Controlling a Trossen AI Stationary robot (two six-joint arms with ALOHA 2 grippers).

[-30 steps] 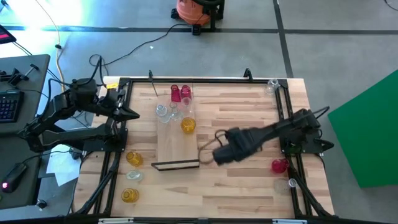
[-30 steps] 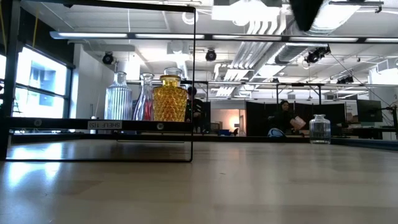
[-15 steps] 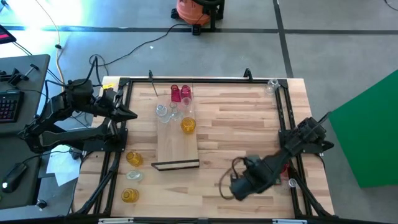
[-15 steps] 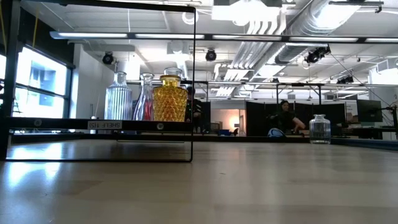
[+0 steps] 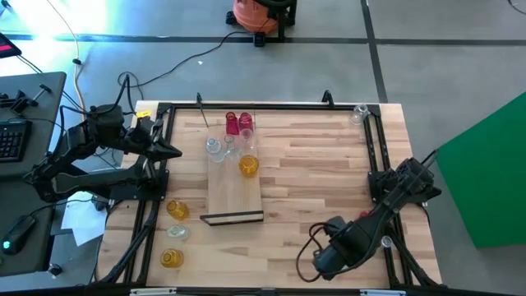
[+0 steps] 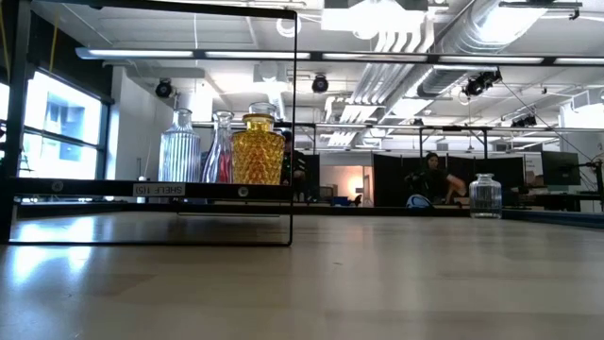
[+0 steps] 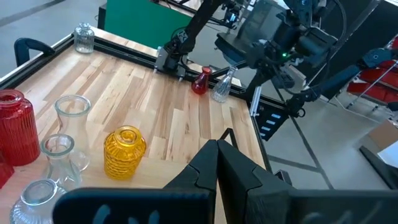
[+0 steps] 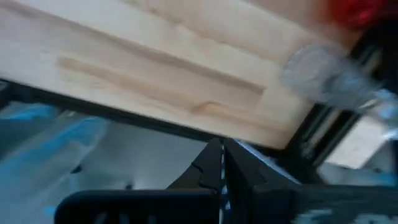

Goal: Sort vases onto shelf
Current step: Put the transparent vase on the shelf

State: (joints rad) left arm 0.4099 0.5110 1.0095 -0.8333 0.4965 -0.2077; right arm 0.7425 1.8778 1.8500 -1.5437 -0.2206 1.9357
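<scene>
The shelf (image 5: 234, 191), a light-wood board with a dark strip at its near end, lies left of the table's middle. On its far half stand two red vases (image 5: 238, 123), three clear vases (image 5: 223, 148) and an amber vase (image 5: 248, 165). Two amber vases (image 5: 177, 209) (image 5: 170, 258) and a clear one (image 5: 177, 233) stand on the table's left side. A red vase (image 7: 200, 81) and a clear vase (image 7: 222, 89) stand at the near right, and a clear vase (image 5: 359, 113) at the far right corner. My right gripper (image 5: 319, 261) is shut and empty over the near right. My left gripper (image 5: 174, 150) is shut at the left edge.
The table's black frame (image 5: 380, 156) runs along its edges. In the low view the shelf's dark strip (image 6: 142, 189) and a thin black wire frame (image 6: 291, 123) stand at the left. A person (image 6: 429, 175) shows far off in the room.
My right gripper has swung from beside the shelf's near right corner toward the table's near edge and right corner, turning as it went. The vases and the shelf have stayed where they were.
</scene>
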